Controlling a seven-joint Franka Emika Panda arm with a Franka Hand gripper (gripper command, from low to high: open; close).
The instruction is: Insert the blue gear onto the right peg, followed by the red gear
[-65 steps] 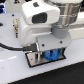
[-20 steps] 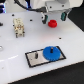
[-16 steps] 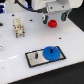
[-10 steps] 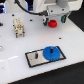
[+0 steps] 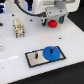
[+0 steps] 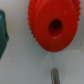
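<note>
Gripper (image 5: pixel 52 20) poised right over the small red toothed plastic gear (image 6: pixel 54 26).
The gear lies on the white desk (image 5: pixel 15 55) directly beneath it, hub hole centred; the gripper is open.

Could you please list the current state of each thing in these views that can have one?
blue gear: lying flat on the grey plate, at the right peg.
red gear: flat on the table, beneath the tool, not lifted.
left peg: upright, bare.
tool: over the red gear; open.
</note>
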